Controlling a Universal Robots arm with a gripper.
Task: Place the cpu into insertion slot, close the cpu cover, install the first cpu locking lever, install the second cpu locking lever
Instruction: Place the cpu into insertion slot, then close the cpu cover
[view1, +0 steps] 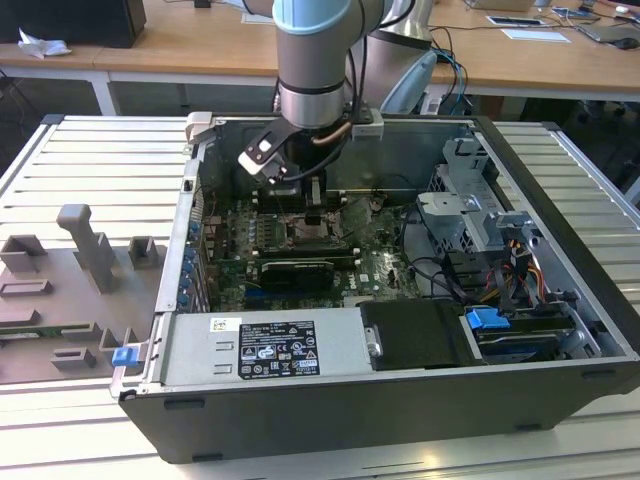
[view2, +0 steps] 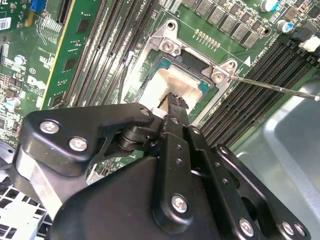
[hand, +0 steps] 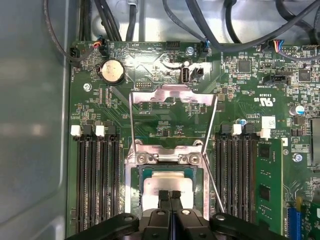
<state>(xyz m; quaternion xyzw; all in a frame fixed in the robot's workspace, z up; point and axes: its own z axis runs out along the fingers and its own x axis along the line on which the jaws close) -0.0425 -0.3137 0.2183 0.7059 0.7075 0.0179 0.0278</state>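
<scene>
The cpu (hand: 161, 183), a pale silvery square, lies flat in the insertion slot (hand: 135, 172), which has a metal rim and green board around it. In the second wrist view the cpu (view2: 172, 82) sits in the insertion slot (view2: 165, 37) just beyond my fingertips. The cpu cover (hand: 150, 94) stands swung open behind the slot, with the board showing through its window. A thin locking lever (hand: 214, 192) (view2: 275, 88) sticks out unlatched beside the socket. My gripper (hand: 169, 193) (view2: 175, 100) hangs over the cpu's near edge, fingers together. In the exterior view the gripper (view1: 314, 214) reaches down into the computer case.
Long black memory slots (hand: 95, 175) (hand: 240, 175) flank the socket. A coin battery (hand: 112, 71) and cables (hand: 200, 20) lie beyond the cover. The case walls (view1: 560, 170), a drive cage (view1: 480, 220) and a power supply (view1: 270, 345) ring the board. Grey fixtures (view1: 85, 240) stand at the exterior view's left.
</scene>
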